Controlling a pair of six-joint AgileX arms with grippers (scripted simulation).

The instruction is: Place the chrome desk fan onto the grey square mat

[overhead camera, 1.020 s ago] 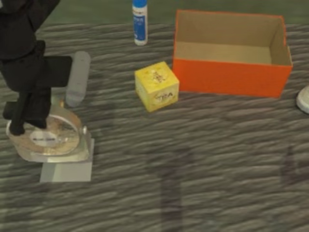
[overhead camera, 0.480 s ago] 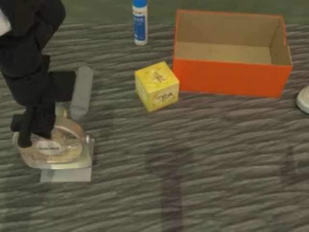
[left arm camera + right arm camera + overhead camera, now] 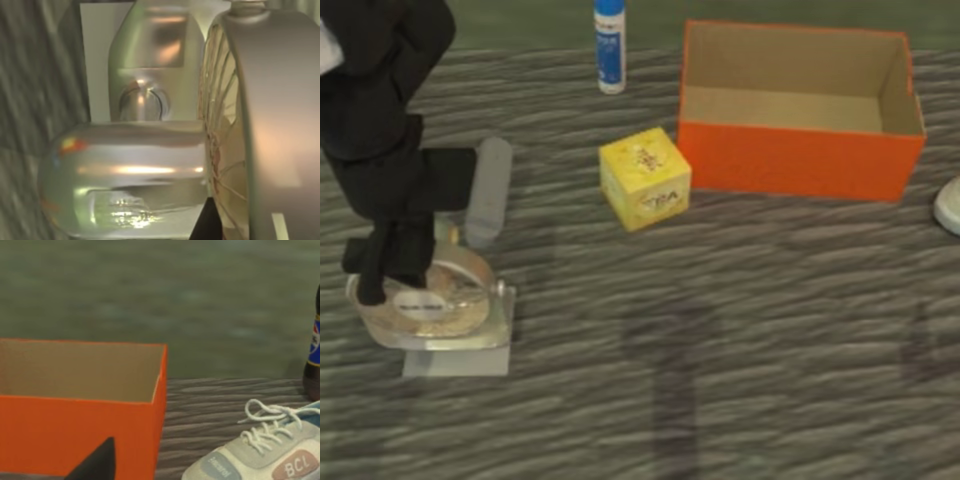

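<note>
my left gripper (image 3: 382, 270) is hanging over the near left part of the table, its dark fingers reaching down onto the far-left edge of the chrome desk fan (image 3: 430, 300). the fan is standing with its round disc facing the near side, directly under and just right of my claw, and it is sitting on the grey square mat (image 3: 460, 358). the disc is overhanging the mat's far and left edges, while a bare strip of mat is showing along the near side. my fingers seem to be pinching the fan's rim, though my own arm is covering the contact, so i cannot tell how wide they are standing.

in the left wrist view the fan is filling almost everything: the thick disc rim, the wire grille, the cylindrical hub (image 3: 125, 180) and the base, with a pale patch of mat behind. one dark fingertip is showing at the bottom, against the disc rim.

my right gripper is out of the top view; only one dark fingertip (image 3: 95, 462) is poking into the right wrist view, in front of the orange box (image 3: 798, 110), beside a sneaker (image 3: 260, 452).
</note>
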